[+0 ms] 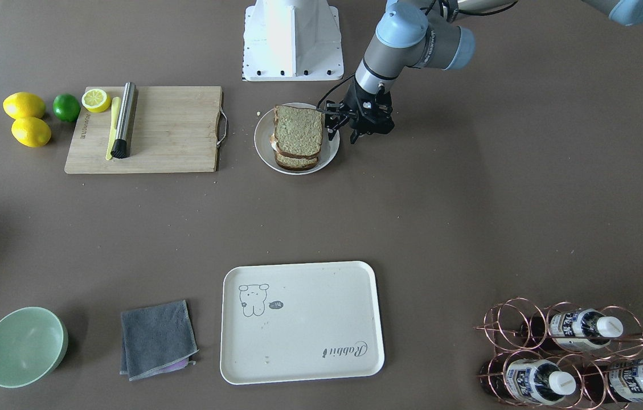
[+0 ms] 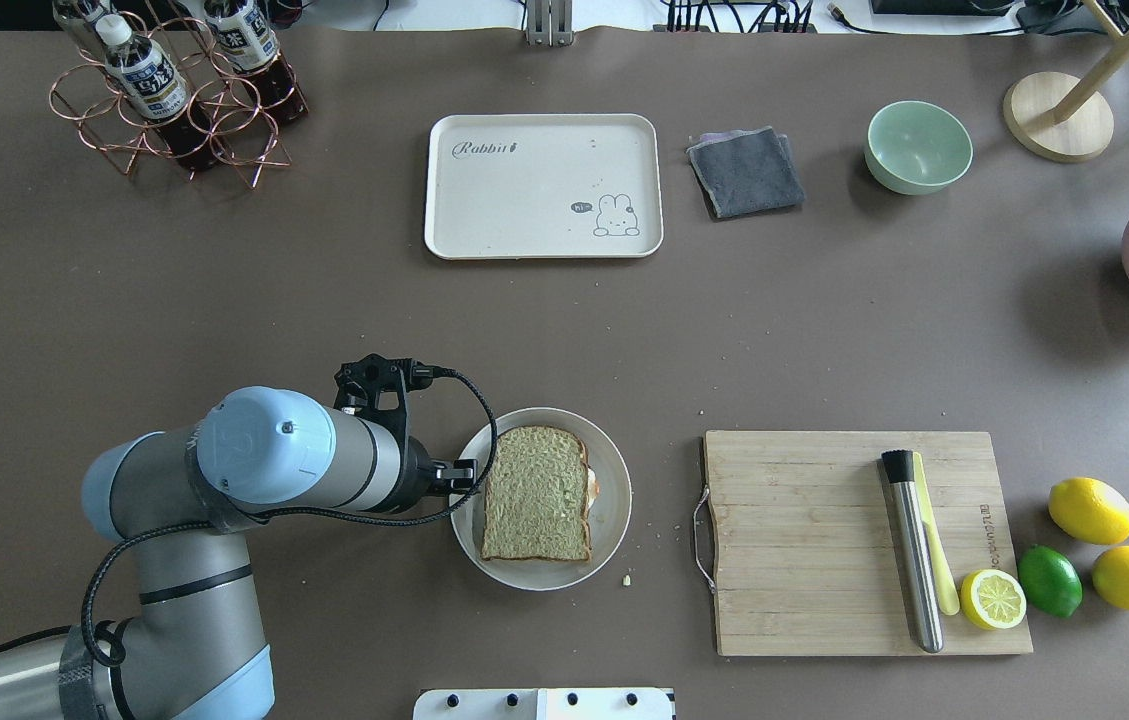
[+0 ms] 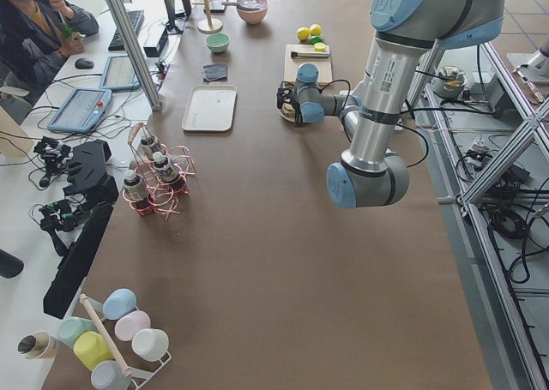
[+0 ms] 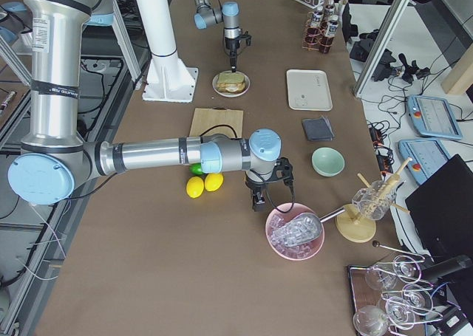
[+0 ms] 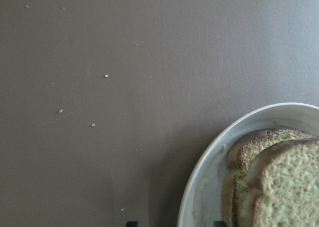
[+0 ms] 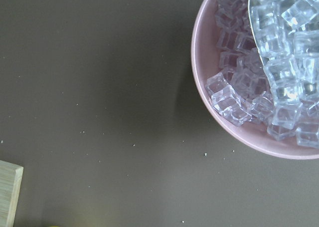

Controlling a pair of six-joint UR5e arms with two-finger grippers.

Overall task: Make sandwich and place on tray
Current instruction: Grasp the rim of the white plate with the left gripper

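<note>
The sandwich lies on a round white plate: two bread slices stacked, with a bit of fried egg showing at one edge. My left gripper is open and empty, fingers pointing down over the plate's rim beside the sandwich. The left wrist view shows the plate rim between the two fingertips and the bread to their right. The cream tray lies empty across the table, also in the overhead view. My right gripper hovers beside a pink bowl of ice; I cannot tell whether it is open or shut.
A wooden cutting board with a steel muddler and half a lemon lies next to the plate, with lemons and a lime beyond. A green bowl, grey cloth and bottle rack flank the tray.
</note>
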